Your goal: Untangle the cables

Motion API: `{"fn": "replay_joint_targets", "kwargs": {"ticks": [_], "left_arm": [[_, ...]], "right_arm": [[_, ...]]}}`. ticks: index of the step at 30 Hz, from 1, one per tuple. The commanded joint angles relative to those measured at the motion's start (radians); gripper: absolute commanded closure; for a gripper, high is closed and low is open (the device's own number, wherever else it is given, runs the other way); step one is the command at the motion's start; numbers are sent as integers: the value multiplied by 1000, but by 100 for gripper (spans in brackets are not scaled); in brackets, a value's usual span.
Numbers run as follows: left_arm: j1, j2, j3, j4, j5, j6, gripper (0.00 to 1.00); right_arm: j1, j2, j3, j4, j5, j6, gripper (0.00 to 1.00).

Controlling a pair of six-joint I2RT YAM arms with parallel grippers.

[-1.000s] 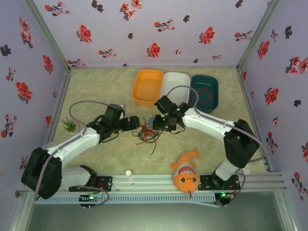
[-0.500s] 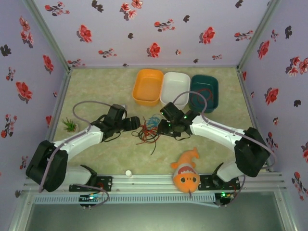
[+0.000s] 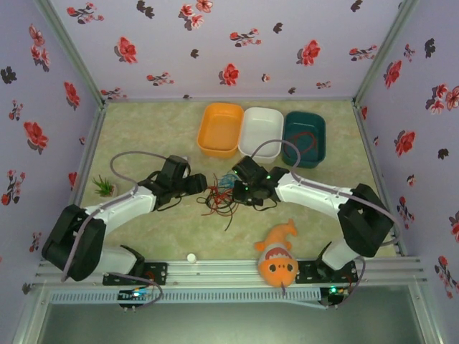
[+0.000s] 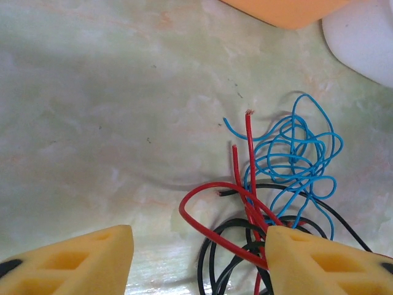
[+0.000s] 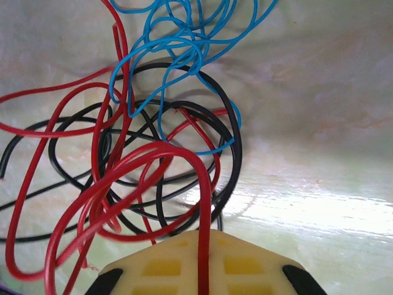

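The cables (image 3: 219, 197) lie in one tangle of red, blue and black wire at the table's middle. My left gripper (image 3: 203, 185) is at the tangle's left edge and open. Its yellow fingers (image 4: 80, 261) stand wide apart, and a red loop (image 4: 206, 215) and black coils (image 4: 224, 246) reach into the gap beside the right finger. A blue coil (image 4: 295, 153) lies beyond. My right gripper (image 3: 237, 190) is at the tangle's right edge, shut on a red cable (image 5: 202, 196) that runs between its closed pads (image 5: 166, 264). Blue wire (image 5: 178, 55) and black wire (image 5: 232, 132) loop just ahead.
Three trays stand behind the tangle: orange (image 3: 220, 129), white (image 3: 260, 131) and dark green (image 3: 304, 137), the green one holding a red cable. An orange fish toy (image 3: 278, 256) lies near the front rail. A small plant (image 3: 104, 188) sits at the left.
My left gripper has stayed at the tangle's left edge. The right wrist has shifted a little and stays at the tangle's right edge.
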Motion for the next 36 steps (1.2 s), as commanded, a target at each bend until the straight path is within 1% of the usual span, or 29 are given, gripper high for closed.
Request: {"fn": "replay_joint_targets", "kwargs": {"ticks": [1, 6, 11, 14, 19, 24, 26, 28, 32, 36], "left_arm": [[-1, 31, -14, 38, 5, -12, 45], [-1, 61, -15, 54, 4, -19, 56], [-1, 85, -9, 59, -1, -25, 72], [-1, 88, -12, 55, -16, -31, 81], [0, 67, -8, 28, -51, -19, 86], [1, 28, 9, -13, -75, 12, 87], [2, 3, 7, -19, -85, 19, 85], [3, -28, -5, -9, -86, 25, 80], [3, -108, -24, -5, -97, 31, 65], [5, -184, -11, -40, -111, 57, 55]], "right_arm": [[8, -86, 48, -91, 38, -34, 95], [8, -127, 109, -127, 5, -90, 97], [8, -159, 192, -162, -25, -166, 98], [8, -180, 238, -188, -23, -207, 100], [7, -186, 347, -276, -12, -289, 100], [8, -221, 429, -335, -4, -362, 100], [7, -235, 461, -352, -5, -393, 100], [7, -248, 480, -353, -1, -412, 100], [7, -260, 533, -371, 11, -448, 100], [8, -259, 590, -381, 22, -485, 100]]}}
